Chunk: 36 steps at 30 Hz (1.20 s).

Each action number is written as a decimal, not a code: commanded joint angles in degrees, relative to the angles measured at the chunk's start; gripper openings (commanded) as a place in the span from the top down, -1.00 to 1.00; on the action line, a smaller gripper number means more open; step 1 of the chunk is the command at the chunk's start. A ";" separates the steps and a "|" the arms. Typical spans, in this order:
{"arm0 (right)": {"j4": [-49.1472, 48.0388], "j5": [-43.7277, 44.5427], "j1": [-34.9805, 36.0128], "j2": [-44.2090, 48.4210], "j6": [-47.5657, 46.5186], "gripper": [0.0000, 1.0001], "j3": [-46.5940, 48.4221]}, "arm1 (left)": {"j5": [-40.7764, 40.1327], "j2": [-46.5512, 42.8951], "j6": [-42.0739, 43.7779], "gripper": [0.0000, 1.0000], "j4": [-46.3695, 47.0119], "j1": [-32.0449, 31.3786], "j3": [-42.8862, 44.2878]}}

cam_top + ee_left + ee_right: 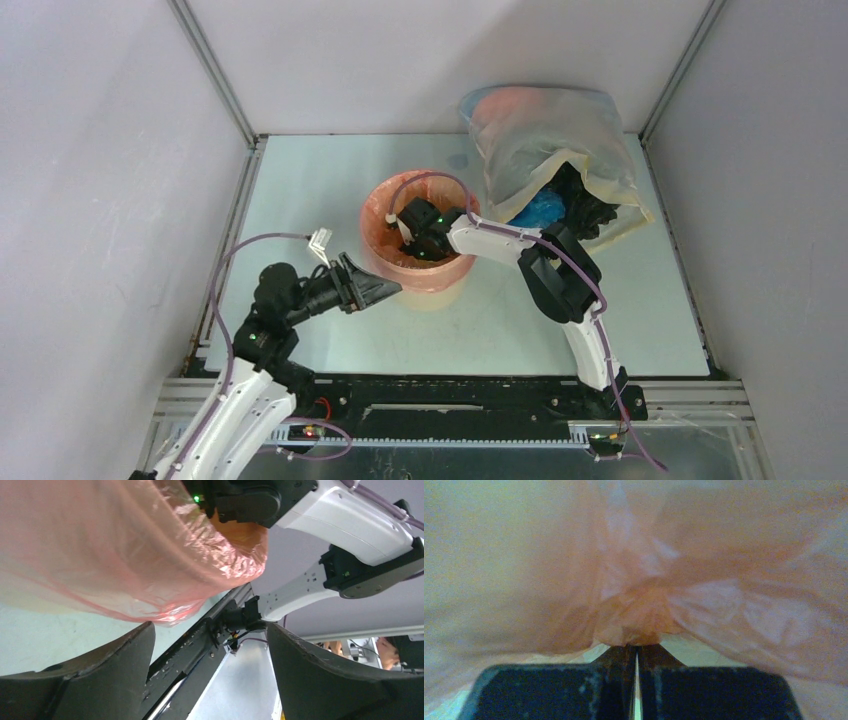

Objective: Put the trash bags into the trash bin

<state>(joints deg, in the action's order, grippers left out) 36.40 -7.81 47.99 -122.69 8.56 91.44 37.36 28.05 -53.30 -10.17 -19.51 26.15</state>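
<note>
The trash bin is round and cream, its rim and wall wrapped in a pink trash bag of thin, crinkled, see-through film. The right tool sits inside the bin, jaws nearly together, pinching a bunched fold of that film. The left tool gapes wide just beside the bin's outer wall, gripping nothing, above the pale worktop.

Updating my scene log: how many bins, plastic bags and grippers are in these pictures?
Bins: 1, the trash bin
Plastic bags: at least 4, the pink bag lining the bin, the clear bag at back right, and the blue and black bags inside it
Grippers: 2, the left gripper and the right gripper
Total: at least 7
</note>
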 commanded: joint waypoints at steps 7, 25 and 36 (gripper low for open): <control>0.92 0.94 -0.17 -1.95 -0.60 1.00 1.02 | -5.61 1.33 -10.98 -0.71 13.58 -4.94 -7.46; 0.08 0.01 -0.09 -1.26 -0.40 1.00 0.15 | -17.87 5.24 -22.57 -0.64 29.62 -5.63 -18.44; -0.17 -0.20 -0.08 -1.25 -0.28 1.00 0.06 | -20.07 15.53 -18.24 -0.60 32.82 -5.63 -22.27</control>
<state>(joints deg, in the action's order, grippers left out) 35.64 -7.94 47.79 -122.69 8.45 91.46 21.28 40.03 -73.43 18.76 -25.17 5.34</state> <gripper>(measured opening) 0.007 0.803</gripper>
